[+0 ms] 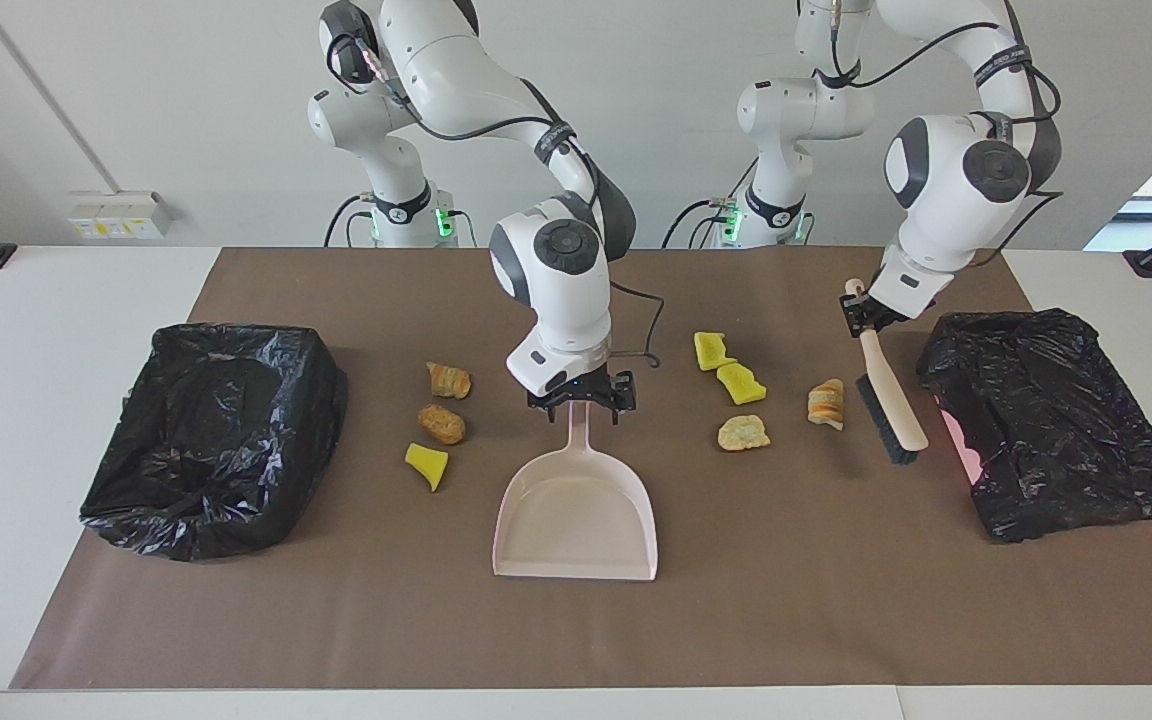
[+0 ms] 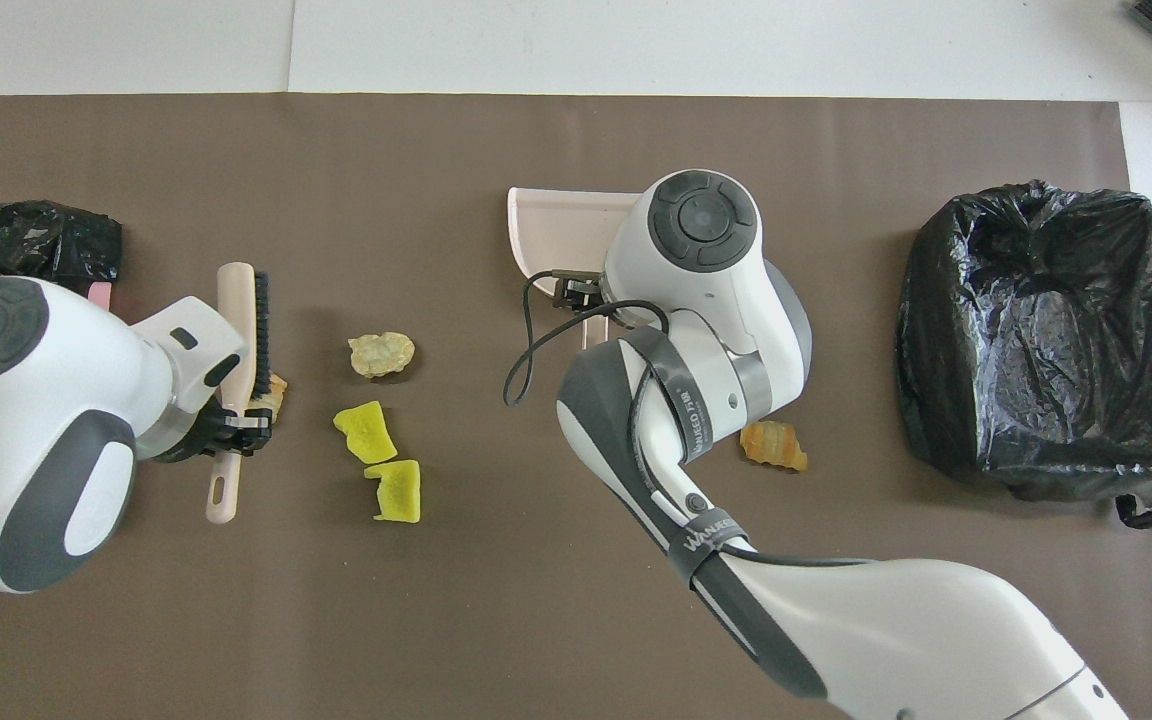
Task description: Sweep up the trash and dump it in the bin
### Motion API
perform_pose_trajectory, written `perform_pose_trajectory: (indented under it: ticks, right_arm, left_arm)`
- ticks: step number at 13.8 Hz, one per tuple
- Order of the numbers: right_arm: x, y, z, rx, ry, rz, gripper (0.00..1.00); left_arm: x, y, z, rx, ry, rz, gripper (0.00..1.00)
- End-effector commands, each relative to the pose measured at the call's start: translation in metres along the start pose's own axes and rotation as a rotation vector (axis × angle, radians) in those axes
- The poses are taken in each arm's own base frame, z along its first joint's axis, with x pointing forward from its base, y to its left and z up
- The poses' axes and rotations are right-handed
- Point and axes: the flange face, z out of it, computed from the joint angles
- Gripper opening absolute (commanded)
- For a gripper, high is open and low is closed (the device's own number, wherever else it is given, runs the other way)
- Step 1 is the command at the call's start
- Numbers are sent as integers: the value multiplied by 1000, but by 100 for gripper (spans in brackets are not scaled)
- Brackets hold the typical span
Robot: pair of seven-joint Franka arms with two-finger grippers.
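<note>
Setup stage, this one: tools being gathered, no sweeping contact yet. Left end effector [image 1: 866, 312] is clamped tight on the handle of the brush [image 1: 893, 400], which hangs tilted, bristles down, over the brown mat [image 1: 336, 620] between a striped pastry lump [image 1: 825, 403] and the black-bagged bin [image 1: 1056, 420] at the left arm's end of the tabletop. Right end effector [image 1: 581, 398] sits spread wide right over the top of the dustpan handle, the dustpan [image 1: 576, 510] lying flat mid-mat with its mouth toward the tabletop edge away from the robots; whether the fingers touch the handle I can't tell, and nothing is gripped.

Trash is all out on the mat. Four bits lie toward the left arm's end: two yellow wedges [image 1: 726, 365], a pale lump [image 1: 742, 432] and that striped pastry. Three more lie toward the right arm's end: a striped pastry bit [image 1: 448, 380], a brown lump [image 1: 442, 423] and a yellow wedge [image 1: 427, 465], near the second bagged bin [image 1: 216, 430].

By my read, the next move calls for the right end effector to close on the dustpan handle, then bring the pan's lip up beside a cluster. The brush needs to drop until its bristles meet the mat just outside the striped pastry, then draw the bits pan-ward. Those spongy wedges could skip aside, so a low, steady stroke looks wise.
</note>
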Motion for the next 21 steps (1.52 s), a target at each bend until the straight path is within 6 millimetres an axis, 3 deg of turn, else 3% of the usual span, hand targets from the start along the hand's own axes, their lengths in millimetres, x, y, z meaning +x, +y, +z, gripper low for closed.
perform_pose_trajectory:
  ticks: [1,3,4,6,7,8,13,15,17,21]
  right_arm:
    - [-5,11,5,6,-14,-9,100]
    - [-4,11,9,6,-14,-9,100]
    - [-5,10,9,3,-16,-11,88]
    - [0,13,6,5,-8,-6,49]
    - [3,15,3,11,-2,0,30]
    - [4,13,0,19,0,14,0]
    - [11,21,-4,16,12,-73,0]
    - [13,29,-28,31,30,-245,0]
    - [19,54,-57,30,40,-329,0]
    - [-12,79,-102,-4,-39,-595,0]
  left_arm:
    - [-6,-16,30,45,6,-3,0]
    - [-20,-18,54,48,-28,-9,0]
    - [-27,-14,57,50,-36,3,0]
    - [-38,1,69,58,-57,36,0]
    - [-44,18,72,65,-60,71,0]
    - [-46,30,70,70,-57,92,0]
    - [-62,88,71,68,-65,200,0]
    - [-66,107,69,-23,-83,201,0]
    - [-64,108,68,-67,-93,205,0]
    - [-46,87,60,-69,-96,153,0]
